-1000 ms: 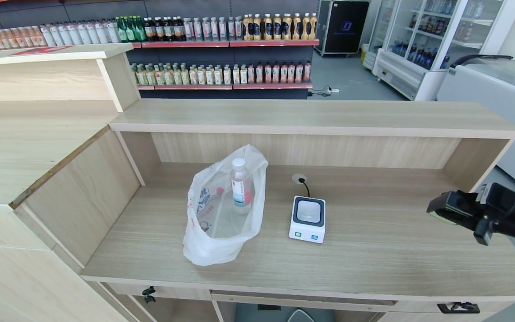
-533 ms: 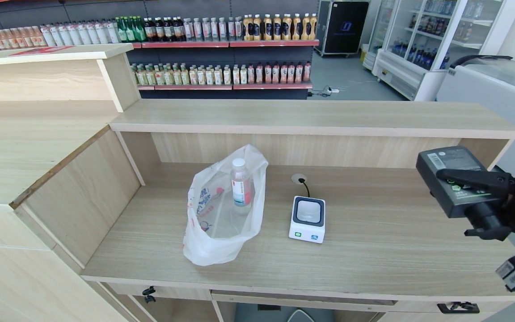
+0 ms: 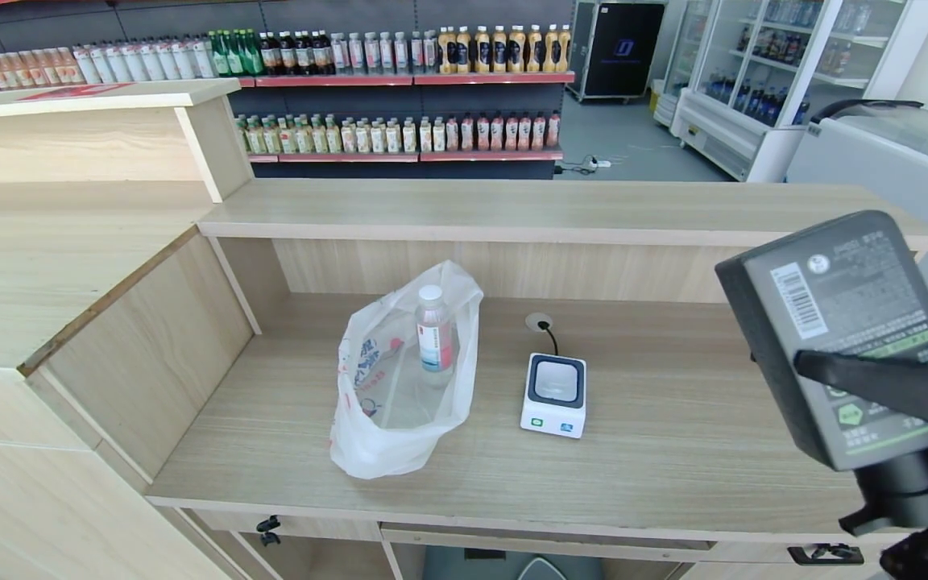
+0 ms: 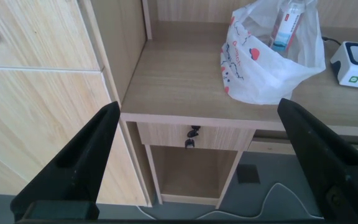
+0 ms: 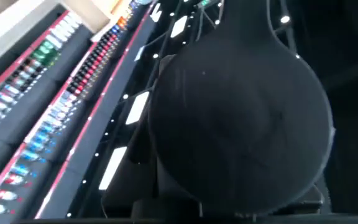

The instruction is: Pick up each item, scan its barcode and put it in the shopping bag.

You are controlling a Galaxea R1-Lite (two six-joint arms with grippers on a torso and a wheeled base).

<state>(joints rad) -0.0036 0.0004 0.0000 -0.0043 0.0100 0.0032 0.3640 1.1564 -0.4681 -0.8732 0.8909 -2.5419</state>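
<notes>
My right gripper [image 3: 834, 372] pinches a dark grey box [image 3: 830, 298], barcode label facing my head, raised at the right end of the table [image 3: 673, 459] and well apart from the white scanner [image 3: 554, 393]. My left gripper [image 4: 191, 168] has its fingers spread wide with nothing between them, out in front of the table's left end. The shopping bag [image 3: 387, 403] stands on the table just left of the scanner, an upright bottle [image 3: 435, 330] inside.

R. gripper [image 3: 810, 366], clamped on dark grey box [image 3: 834, 306], has swung up and twd the head cam, box's barcode face now showing past its front finger [image 3: 883, 383].
</notes>
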